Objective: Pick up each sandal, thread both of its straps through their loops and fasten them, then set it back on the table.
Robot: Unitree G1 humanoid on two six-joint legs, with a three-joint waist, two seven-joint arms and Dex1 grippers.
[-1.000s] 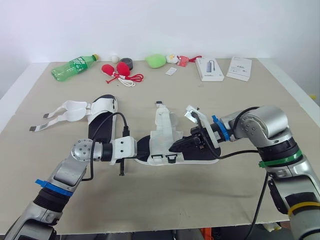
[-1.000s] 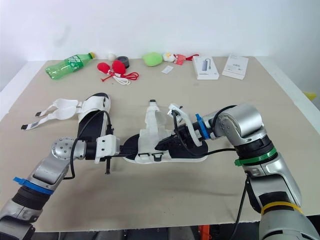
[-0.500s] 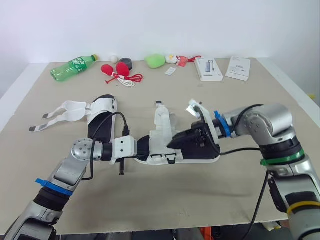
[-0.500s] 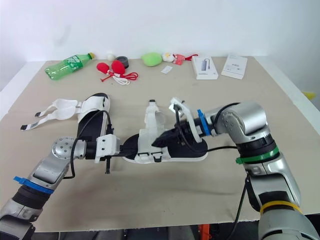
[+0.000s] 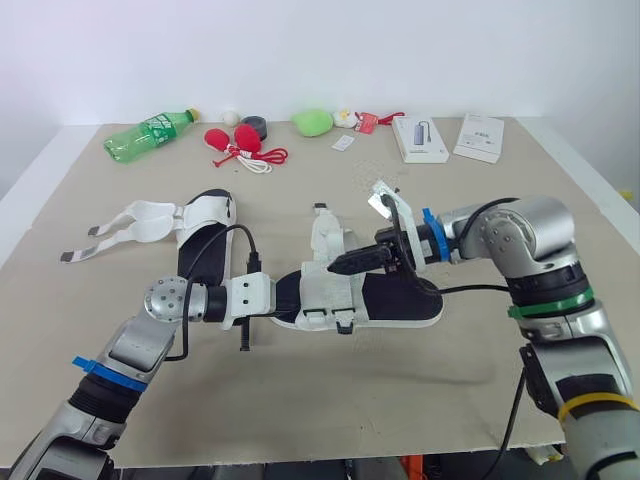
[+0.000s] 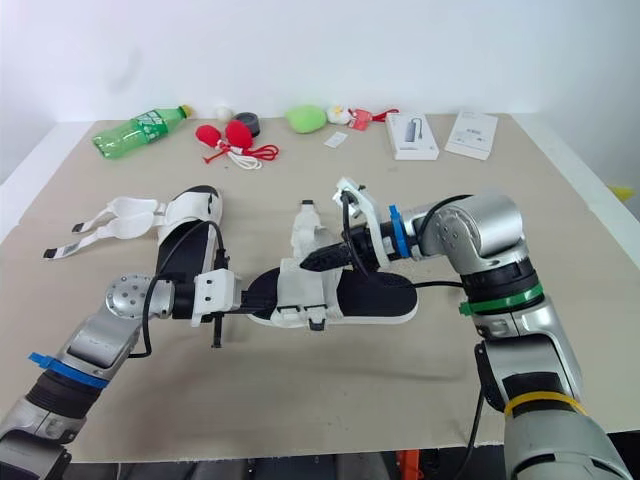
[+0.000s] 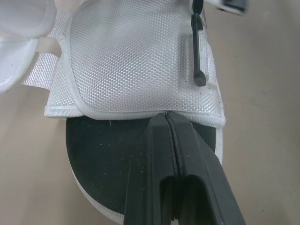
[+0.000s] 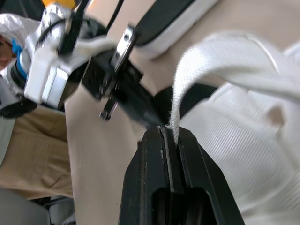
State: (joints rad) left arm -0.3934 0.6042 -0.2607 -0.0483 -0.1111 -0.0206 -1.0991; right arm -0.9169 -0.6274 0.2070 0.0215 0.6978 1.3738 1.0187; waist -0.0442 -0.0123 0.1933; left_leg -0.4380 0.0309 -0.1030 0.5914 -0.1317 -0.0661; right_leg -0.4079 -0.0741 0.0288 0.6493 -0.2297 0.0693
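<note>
Since a second ago the right gripper [image 5: 337, 267] has risen off the footbed [image 7: 108, 154], drawing a strap [image 8: 185, 79] up with it; its fingers are clenched on that strap. Nearest, the left gripper [image 7: 166, 116] lies over the black footbed of the sandal [image 5: 400, 300], fingers pressed together, tips at the hem of the flap [image 7: 136, 61]. The sandal rests mid-table [image 5: 400, 400]. Farther left lies the other sandal [image 5: 200, 225], straps loose. A bottle [image 5: 145, 135] lies at the far edge.
</note>
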